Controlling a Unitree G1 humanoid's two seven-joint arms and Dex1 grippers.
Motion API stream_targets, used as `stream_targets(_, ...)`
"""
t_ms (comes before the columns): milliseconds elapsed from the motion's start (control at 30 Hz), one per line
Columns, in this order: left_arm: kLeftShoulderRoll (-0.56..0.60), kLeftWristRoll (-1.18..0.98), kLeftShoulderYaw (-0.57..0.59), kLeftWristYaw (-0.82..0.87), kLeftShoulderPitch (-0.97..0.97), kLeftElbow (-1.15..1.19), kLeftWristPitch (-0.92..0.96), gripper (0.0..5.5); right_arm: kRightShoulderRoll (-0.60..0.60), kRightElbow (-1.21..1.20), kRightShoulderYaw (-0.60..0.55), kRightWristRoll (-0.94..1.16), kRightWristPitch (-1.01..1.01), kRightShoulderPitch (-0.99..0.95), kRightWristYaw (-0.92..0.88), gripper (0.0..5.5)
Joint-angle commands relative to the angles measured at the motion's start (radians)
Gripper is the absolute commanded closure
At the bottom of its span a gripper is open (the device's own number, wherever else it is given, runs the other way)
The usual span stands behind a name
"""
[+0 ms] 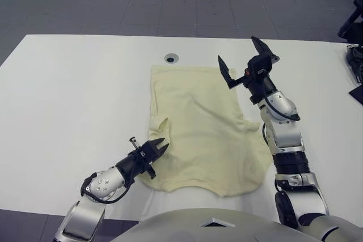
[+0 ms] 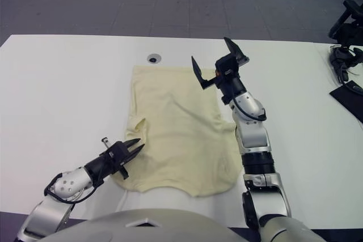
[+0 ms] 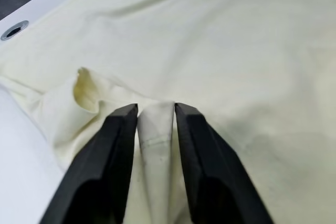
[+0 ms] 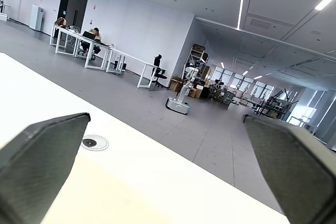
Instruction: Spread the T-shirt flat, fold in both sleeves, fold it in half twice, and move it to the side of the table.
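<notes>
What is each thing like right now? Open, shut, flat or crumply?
T-shirt: lying on the table, wrinkled, bunched up at its near left edge.
left gripper: slightly open around a fold at the T-shirt's edge.
right gripper: wide open, raised over the T-shirt's far right corner, holding nothing.

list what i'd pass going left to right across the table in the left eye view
left gripper → T-shirt → right gripper → dark gear at the table's right edge
</notes>
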Motion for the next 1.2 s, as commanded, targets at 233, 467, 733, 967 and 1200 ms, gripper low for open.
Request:
stream_targets(233,0.013,-0.232,0.052,-0.139,-0.029,0.0,0.053,2.62,-0.032,0.017,-0.032,0.044,0.025,-0.033,0.058,0.1)
stream_targets(467,-0.033,-0.628,0.253,-0.103,-0.155,-0.124,0.211,1.38,-0.224,0.105,-0.162,0.329,0.202,-0.098,0.426,0.1)
stream_targets(733,-0.009,-0.854,0.63,0.338,-0.459,0.038,0.307,0.14,-0.545,0.422,-0.295,0.5,0.342,-0.016,0.987,0.1)
stream_targets(967,-0.003,-0.674,0.65,0.423,-0.461,0.079,0.268,0.14,-0.667,0.451,-0.278,0.431,0.373,0.158,1.106,0.1)
stream_targets(1200,-0.016,-0.578,0.627,0.399,-0.43,0.062,0.238,0.14,-0.661,0.368,-0.245,0.403,0.412,0.246,1.127,0.1)
